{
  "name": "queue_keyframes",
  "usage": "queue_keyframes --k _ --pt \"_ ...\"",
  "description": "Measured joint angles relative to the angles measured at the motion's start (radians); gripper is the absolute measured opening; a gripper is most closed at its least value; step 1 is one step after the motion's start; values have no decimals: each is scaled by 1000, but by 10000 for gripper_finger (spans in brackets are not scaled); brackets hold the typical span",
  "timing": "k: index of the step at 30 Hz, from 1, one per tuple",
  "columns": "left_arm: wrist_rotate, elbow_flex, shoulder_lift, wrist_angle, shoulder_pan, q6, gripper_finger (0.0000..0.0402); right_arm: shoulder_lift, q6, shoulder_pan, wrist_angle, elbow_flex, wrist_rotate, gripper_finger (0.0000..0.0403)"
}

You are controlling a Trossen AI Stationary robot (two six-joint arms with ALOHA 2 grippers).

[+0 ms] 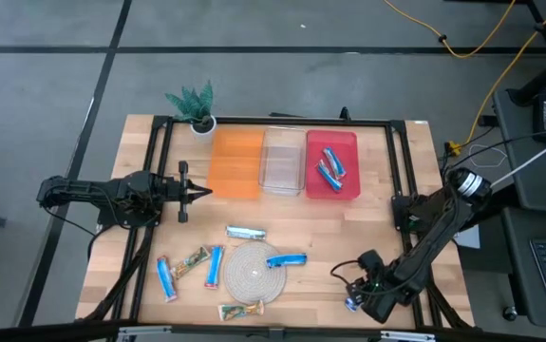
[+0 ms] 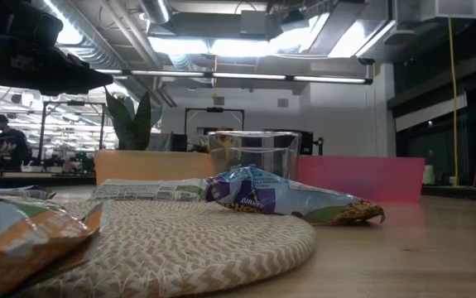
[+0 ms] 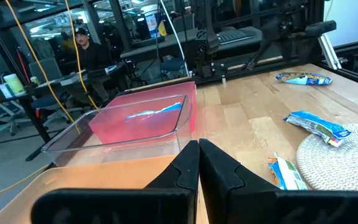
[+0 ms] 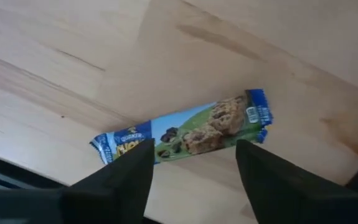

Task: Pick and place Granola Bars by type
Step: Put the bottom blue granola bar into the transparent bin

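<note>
Small foil-wrapped granola bars lie flat on the wooden table. One blue bar rests on the round woven mat. Two blue ones and a green-and-tan one lie left of the mat, and a silvery one lies beyond it. Two blue bars lie in the red bin. My right gripper is open near the table's near right edge, with a blue-and-green bar lying just ahead of its fingers. My left gripper is shut and hovers left of the orange bin.
A clear bin stands between the orange and red bins at the far side. A small potted plant sits at the far left corner. Another green-and-tan bar lies at the mat's near edge. A black frame borders the table.
</note>
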Motion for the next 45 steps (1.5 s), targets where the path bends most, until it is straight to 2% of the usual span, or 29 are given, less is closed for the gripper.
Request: queue_keyframes --k 3,8,13,22,25,32,40,45 --pt "0 0 0 0 0 0 4 21 -3 0 34 0 -8 260" --pt "0 0 0 0 0 0 4 39 -27 0 41 0 -84 296" --pt "0 0 0 0 0 0 4 39 -53 0 42 0 -87 311" --pt "0 0 0 0 0 0 4 39 130 0 43 -35 -103 312" --pt "0 0 0 0 0 0 4 39 141 0 55 -55 -139 312" --pt "0 0 0 0 0 0 4 39 147 0 68 -87 -113 312" --pt "0 0 0 0 0 0 4 35 139 -1 271 -185 -79 310" --pt "0 0 0 0 0 0 4 35 123 -2 281 -195 -60 271"
